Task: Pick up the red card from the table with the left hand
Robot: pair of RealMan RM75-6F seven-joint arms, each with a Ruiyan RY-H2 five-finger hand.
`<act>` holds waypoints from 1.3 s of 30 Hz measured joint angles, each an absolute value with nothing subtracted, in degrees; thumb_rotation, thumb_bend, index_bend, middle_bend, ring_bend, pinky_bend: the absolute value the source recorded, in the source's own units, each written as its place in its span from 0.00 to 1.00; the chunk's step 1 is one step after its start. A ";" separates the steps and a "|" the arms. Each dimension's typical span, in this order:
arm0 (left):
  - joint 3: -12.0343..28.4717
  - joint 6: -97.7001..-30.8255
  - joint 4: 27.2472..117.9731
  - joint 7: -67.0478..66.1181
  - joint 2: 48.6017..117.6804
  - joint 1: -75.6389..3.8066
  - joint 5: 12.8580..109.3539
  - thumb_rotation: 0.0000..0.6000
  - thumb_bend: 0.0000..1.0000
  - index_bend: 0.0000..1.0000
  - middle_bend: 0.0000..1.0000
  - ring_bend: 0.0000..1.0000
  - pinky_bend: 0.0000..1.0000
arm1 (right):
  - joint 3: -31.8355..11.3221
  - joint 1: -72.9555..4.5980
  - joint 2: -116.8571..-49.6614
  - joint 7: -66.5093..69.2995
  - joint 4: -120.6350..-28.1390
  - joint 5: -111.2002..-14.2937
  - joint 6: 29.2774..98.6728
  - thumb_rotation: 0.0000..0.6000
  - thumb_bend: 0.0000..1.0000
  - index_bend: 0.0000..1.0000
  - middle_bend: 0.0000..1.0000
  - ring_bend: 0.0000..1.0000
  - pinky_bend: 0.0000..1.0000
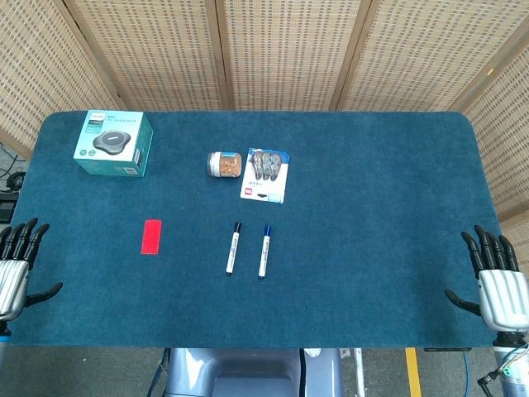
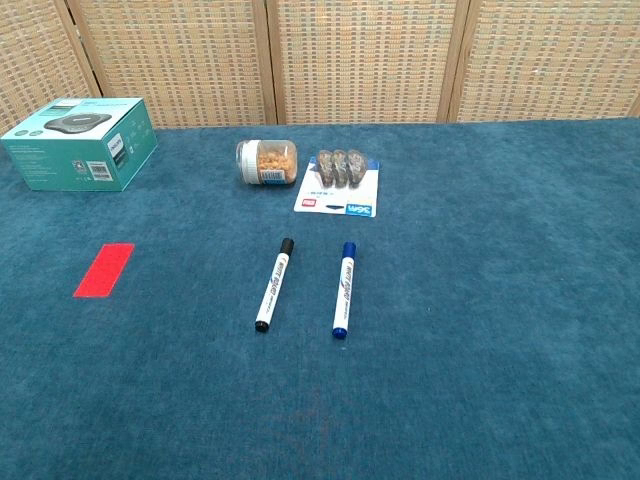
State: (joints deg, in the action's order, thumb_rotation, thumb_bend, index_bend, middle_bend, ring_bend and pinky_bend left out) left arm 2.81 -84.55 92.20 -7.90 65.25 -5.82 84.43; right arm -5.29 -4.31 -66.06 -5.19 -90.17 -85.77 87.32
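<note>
The left hand [image 1: 18,265] is held above the near left edge of the table [image 1: 380,248], palm down, fingers spread and pointing away from the robot, thumb out to the side, holding nothing. The right hand [image 1: 496,281] mirrors it at the near right edge, fingers likewise apart and empty. The red card [image 1: 150,236] lies flat on the blue cloth, well apart from the left hand, left of the black marker [image 1: 234,248] and blue marker [image 1: 265,251].
</note>
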 measured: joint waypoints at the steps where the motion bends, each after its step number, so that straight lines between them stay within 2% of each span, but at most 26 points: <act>1: 2.83 -84.38 92.15 -7.72 65.20 -5.85 84.28 1.00 0.00 0.00 0.00 0.00 0.00 | -5.27 -4.35 -66.08 -5.30 -90.18 -85.73 87.19 1.00 0.00 0.00 0.00 0.00 0.00; 12: 3.26 -81.69 91.93 -6.01 64.64 -7.21 83.54 1.00 0.00 0.00 0.00 0.00 0.00 | -5.40 -4.64 -66.10 -5.08 -90.05 -85.13 86.42 1.00 0.00 0.00 0.00 0.00 0.00; 15: 4.18 -78.07 91.54 -4.55 64.22 -9.25 82.36 1.00 0.02 0.00 0.00 0.00 0.00 | -5.41 -4.88 -66.19 -5.23 -90.01 -84.95 85.85 1.00 0.00 0.00 0.00 0.00 0.00; 20: 6.31 -69.88 89.25 0.85 63.70 -15.27 81.60 1.00 0.12 0.00 0.00 0.00 0.00 | -5.46 -5.44 -66.47 -5.49 -89.66 -84.23 84.43 1.00 0.00 0.00 0.00 0.00 0.00; 24: 7.90 -61.98 85.99 3.79 64.17 -21.03 80.90 1.00 0.19 0.12 0.00 0.00 0.00 | -5.83 -5.87 -66.50 -4.90 -89.27 -82.81 83.17 1.00 0.00 0.00 0.00 0.00 0.00; 30: 9.73 -49.33 80.28 4.18 67.80 -30.06 77.06 1.00 0.22 0.32 0.00 0.00 0.00 | -6.41 -6.26 -66.19 -3.19 -88.60 -81.21 81.88 1.00 0.00 0.00 0.00 0.00 0.00; 34: 10.56 -44.80 76.61 3.51 71.97 -34.29 73.81 1.00 0.27 0.32 0.00 0.00 0.00 | -6.56 -6.43 -66.11 -2.69 -88.22 -80.84 81.50 1.00 0.00 0.00 0.00 0.00 0.00; 39: 10.72 -42.52 74.83 1.70 74.78 -36.41 71.21 1.00 0.30 0.32 0.00 0.00 0.00 | -6.32 -6.50 -66.12 -2.42 -88.12 -81.54 81.66 1.00 0.00 0.00 0.00 0.00 0.00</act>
